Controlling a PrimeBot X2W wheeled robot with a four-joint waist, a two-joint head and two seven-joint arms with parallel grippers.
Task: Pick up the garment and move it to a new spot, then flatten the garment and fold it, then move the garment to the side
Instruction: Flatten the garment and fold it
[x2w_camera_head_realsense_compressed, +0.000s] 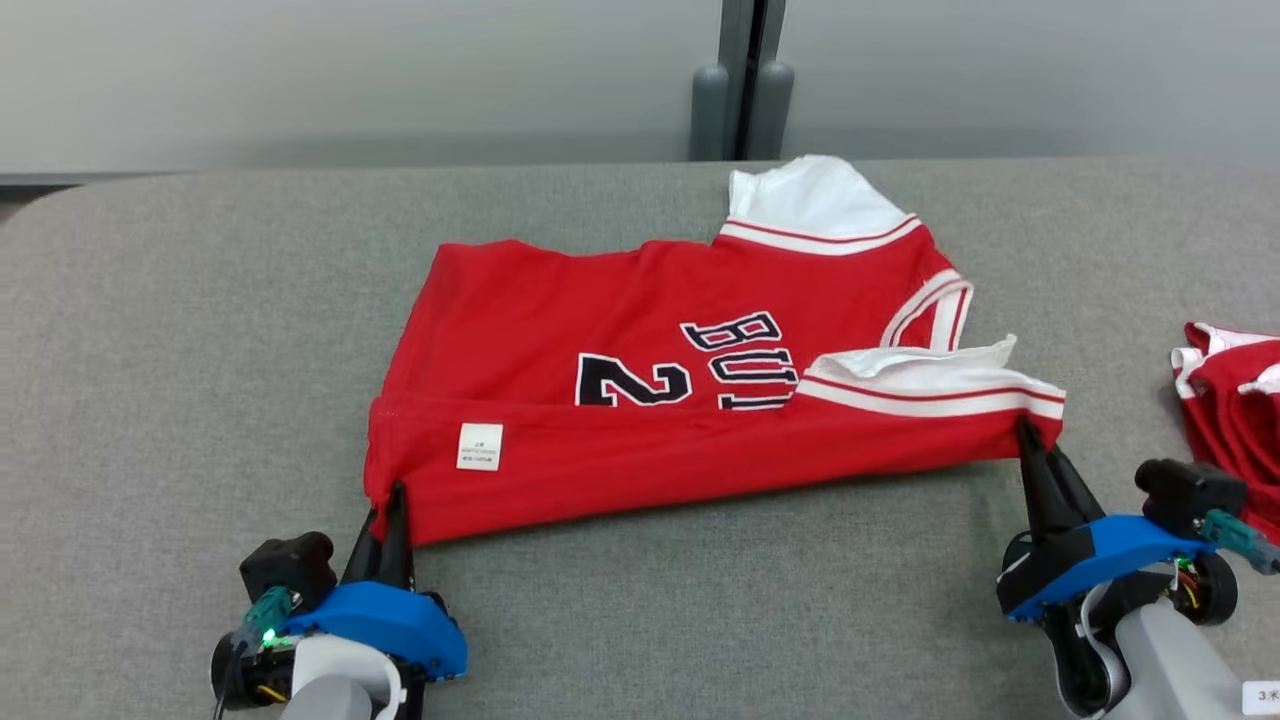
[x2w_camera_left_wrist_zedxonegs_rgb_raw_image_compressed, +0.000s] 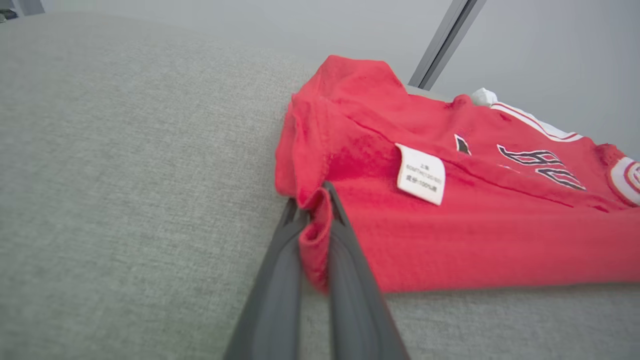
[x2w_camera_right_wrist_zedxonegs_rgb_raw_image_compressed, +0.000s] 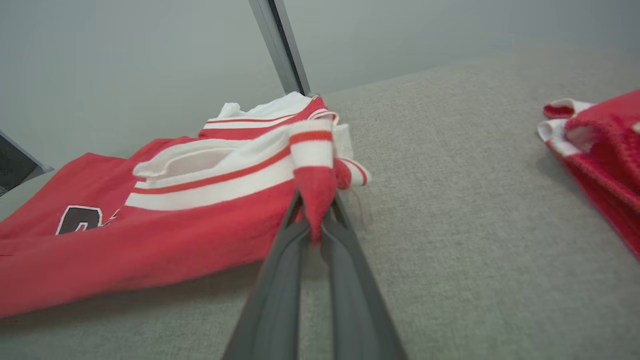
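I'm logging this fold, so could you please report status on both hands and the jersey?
Left hand shut on jersey, near left corner. Right hand shut on near right corner. Jersey partly folded on table. Second red garment apart at right.

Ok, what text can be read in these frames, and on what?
"2": black number on the jersey.
"BU": black letters on the jersey; the rest is hidden under a fold.
Tag on the jersey: print too small to read.
Label at the head view's lower right edge: "3", rest cut off.
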